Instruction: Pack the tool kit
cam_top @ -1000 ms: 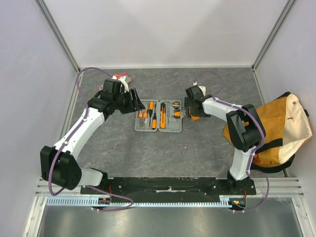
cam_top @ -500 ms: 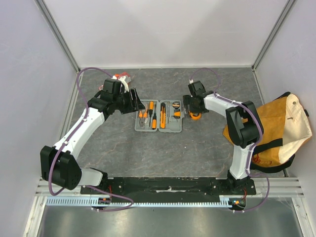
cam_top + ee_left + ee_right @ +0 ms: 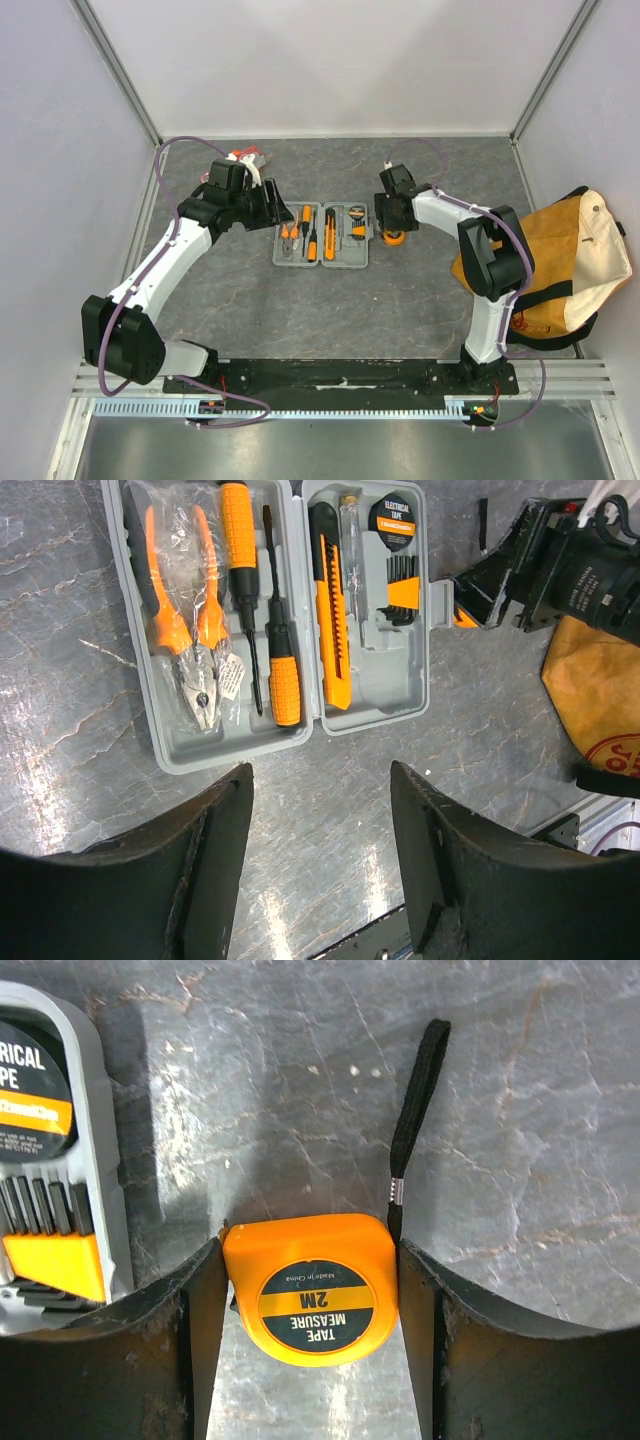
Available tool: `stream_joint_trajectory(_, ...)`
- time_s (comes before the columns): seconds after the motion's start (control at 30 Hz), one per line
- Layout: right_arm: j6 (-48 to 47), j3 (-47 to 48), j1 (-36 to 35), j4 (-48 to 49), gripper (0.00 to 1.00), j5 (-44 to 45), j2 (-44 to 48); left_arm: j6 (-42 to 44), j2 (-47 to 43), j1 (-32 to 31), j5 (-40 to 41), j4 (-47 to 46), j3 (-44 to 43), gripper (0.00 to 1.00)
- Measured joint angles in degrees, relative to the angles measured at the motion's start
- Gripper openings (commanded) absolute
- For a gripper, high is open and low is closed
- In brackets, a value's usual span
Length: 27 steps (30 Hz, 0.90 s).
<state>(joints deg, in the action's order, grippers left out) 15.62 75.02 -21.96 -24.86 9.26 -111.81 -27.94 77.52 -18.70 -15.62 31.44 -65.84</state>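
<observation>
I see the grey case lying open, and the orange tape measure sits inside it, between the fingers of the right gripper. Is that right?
Not quite. The tape measure is between the fingers of the right gripper, but it lies on the table beside the open grey case, not inside it. The right wrist view shows this.

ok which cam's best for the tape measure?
Right wrist: the tape measure sits large between the fingers, label readable. Top external shows an orange spot under the right gripper. Left wrist shows just an orange sliver beside the case.
</observation>
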Motion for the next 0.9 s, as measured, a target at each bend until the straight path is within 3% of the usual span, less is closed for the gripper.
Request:
stream_joint_trajectory(0.33, 2.99, 0.31, -1.97, -3.56, 0.47, 3.26, 10.27, 0.44, 0.00, 0.07, 0.02, -0.04, 0.00, 0.63)
stream_joint_trajectory(0.7, 9.16, 3.91, -16.79, -4.33, 0.47, 5.49, 11.67, 0.63, -0.02, 0.63, 0.50, -0.13, 0.83, 0.63)
stream_joint_trajectory(0.9, 15.61, -0.26, -20.06, -3.30, 0.46, 8.70, 11.61, 0.61, 0.00, 0.63, 0.59, -0.24, 1.77, 0.63)
